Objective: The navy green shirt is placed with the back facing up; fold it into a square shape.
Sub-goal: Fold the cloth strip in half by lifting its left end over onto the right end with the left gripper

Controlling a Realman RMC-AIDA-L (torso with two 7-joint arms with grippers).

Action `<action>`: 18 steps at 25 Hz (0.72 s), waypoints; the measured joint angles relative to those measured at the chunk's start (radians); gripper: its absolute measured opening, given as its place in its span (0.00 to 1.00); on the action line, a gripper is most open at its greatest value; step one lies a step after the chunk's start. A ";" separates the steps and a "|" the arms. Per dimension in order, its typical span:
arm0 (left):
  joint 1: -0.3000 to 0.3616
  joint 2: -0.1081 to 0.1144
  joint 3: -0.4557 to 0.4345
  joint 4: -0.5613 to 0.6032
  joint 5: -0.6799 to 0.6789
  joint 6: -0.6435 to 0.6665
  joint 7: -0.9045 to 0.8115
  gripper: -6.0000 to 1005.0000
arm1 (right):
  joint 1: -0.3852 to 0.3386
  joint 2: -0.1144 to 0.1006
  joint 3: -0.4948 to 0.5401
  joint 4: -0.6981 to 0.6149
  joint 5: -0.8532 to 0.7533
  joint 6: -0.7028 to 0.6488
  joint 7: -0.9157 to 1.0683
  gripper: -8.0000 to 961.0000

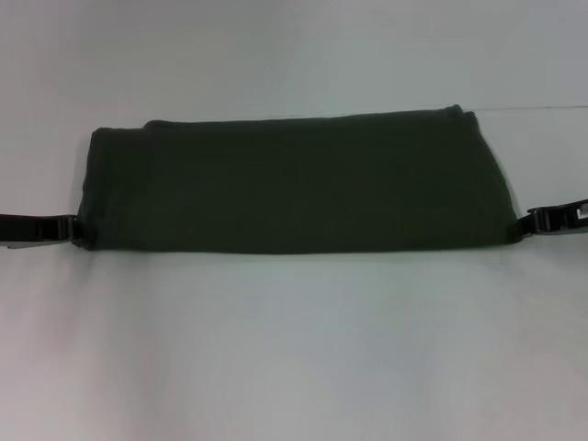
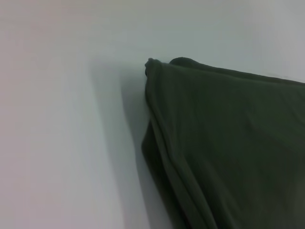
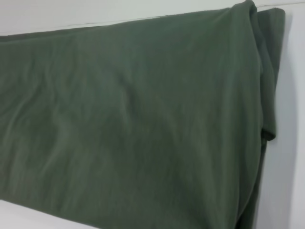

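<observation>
The navy green shirt (image 1: 294,184) lies on the white table (image 1: 294,349) folded into a wide, flat band with its plain side up; no lettering shows. My left gripper (image 1: 72,230) is low at the shirt's left near corner, touching its edge. My right gripper (image 1: 525,223) is low at the shirt's right near corner, also at the edge. The left wrist view shows the shirt's layered left end (image 2: 228,143). The right wrist view shows the smooth top cloth and the folded right end (image 3: 133,119).
The white table surrounds the shirt on all sides, with a broad bare stretch in front of it and a narrower one behind it (image 1: 294,55). A faint line (image 1: 542,107) runs across the table at the back right.
</observation>
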 joint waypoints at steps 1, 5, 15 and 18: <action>0.000 0.002 -0.001 0.000 0.001 0.007 0.000 0.03 | -0.003 -0.001 0.003 -0.004 0.000 -0.009 0.000 0.05; 0.002 0.012 -0.018 0.001 0.028 0.048 -0.013 0.03 | -0.024 -0.005 0.025 -0.033 0.000 -0.068 0.000 0.05; 0.005 0.039 -0.064 0.050 0.125 0.298 -0.080 0.03 | -0.134 0.016 0.073 -0.164 0.000 -0.258 0.008 0.05; 0.009 0.045 -0.104 0.055 0.161 0.375 -0.081 0.03 | -0.172 0.023 0.086 -0.200 0.000 -0.314 0.005 0.06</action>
